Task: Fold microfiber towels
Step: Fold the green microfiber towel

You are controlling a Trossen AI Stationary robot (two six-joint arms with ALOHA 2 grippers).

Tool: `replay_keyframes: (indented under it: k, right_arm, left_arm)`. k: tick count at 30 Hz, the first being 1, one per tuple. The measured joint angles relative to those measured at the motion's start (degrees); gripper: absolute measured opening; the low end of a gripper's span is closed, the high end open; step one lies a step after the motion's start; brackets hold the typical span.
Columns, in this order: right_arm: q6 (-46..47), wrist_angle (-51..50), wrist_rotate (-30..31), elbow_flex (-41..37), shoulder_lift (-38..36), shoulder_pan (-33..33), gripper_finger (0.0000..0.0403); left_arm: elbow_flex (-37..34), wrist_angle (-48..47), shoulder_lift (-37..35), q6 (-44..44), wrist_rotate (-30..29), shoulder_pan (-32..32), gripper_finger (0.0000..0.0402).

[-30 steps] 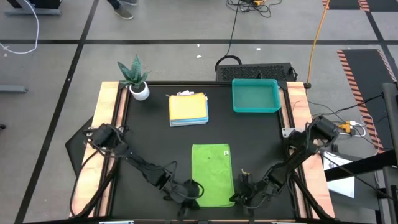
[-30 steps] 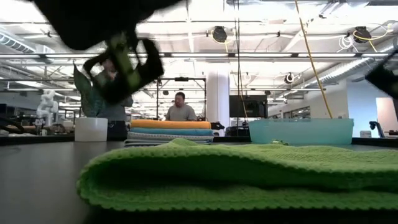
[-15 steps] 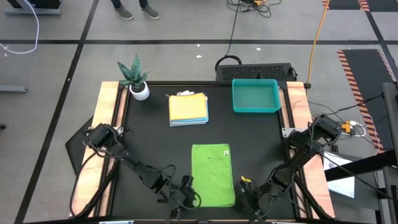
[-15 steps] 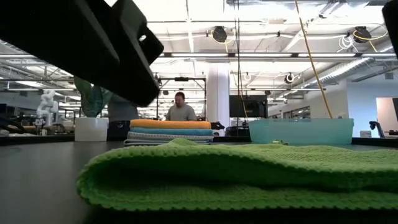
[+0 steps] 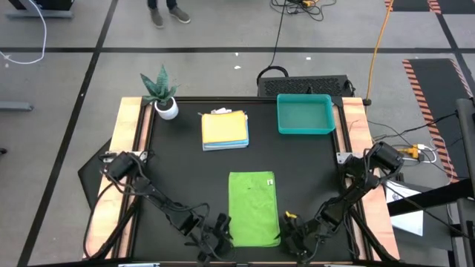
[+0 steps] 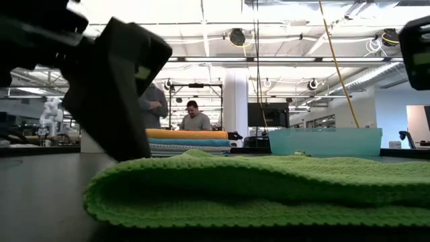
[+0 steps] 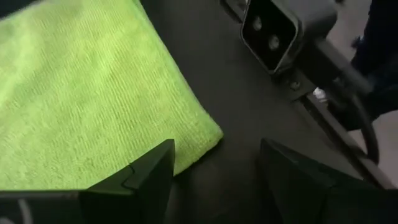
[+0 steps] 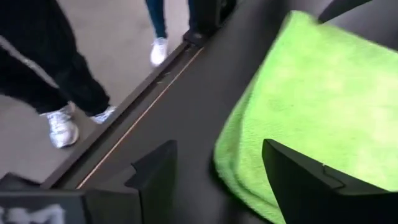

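Lime green microfiber towel (image 5: 254,208) was folded once, released; left gripper (image 5: 217,236) and right gripper (image 5: 295,236) spread empty beside it; finished stack (image 5: 225,130) behind.

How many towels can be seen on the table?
4: lime green towel lies near the grippers; yellow-orange, turquoise and a pale one are stacked behind. More may be hidden.

The folded towel (image 5: 254,208) lies at the table's (image 5: 185,159) near edge; the towel stack (image 5: 225,130) sits behind it, left of the tray (image 5: 305,114).
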Motion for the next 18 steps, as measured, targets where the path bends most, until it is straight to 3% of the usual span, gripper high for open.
replay_keyframes:
  k: [3, 10, 18]
  right_arm:
    - [0.0, -0.1, 2.3, 0.0, 0.0, 0.0, 0.0232]
    - [0.0, -2.4, 0.4, 0.0, 0.0, -1.5, 0.0205]
    - [0.2, -2.6, -4.8, -1.5, 0.0, -2.6, 0.0114]
  left_arm:
    - [0.0, 0.3, 0.8, 0.8, -0.4, -0.4, 0.0241]
    - [0.0, 0.5, 1.5, 2.6, 0.0, 0.1, 0.0241]
    - [0.0, 1.7, 2.2, 2.8, 1.7, 1.3, 0.0241]
